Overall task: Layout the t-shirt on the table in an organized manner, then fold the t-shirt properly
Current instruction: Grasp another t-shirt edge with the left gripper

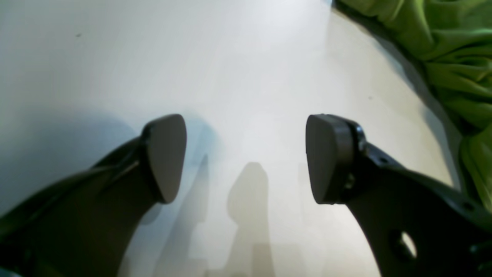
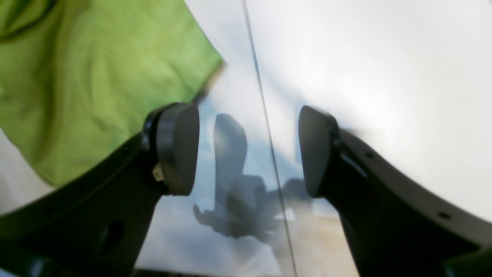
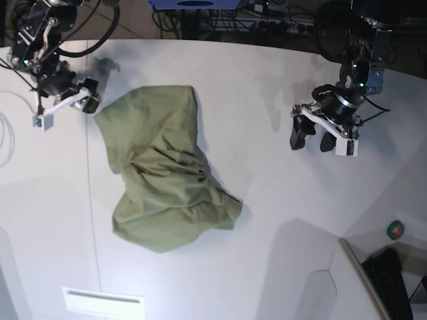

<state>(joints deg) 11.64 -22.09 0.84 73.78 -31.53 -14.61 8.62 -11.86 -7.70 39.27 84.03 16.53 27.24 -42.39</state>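
The t-shirt [image 3: 163, 173] lies crumpled on the white bench [image 3: 267, 220], left of centre in the base view. It is plain olive-green, bunched into deep wrinkles through its middle, smoother toward the far end and spreading wider at the near end. The right gripper [image 2: 248, 148] hangs just beside its far corner, fingers [image 2: 178, 148] spread apart and grasping nothing. The left gripper [image 1: 246, 157] is well apart over bare bench, fingers [image 1: 328, 157] likewise released.
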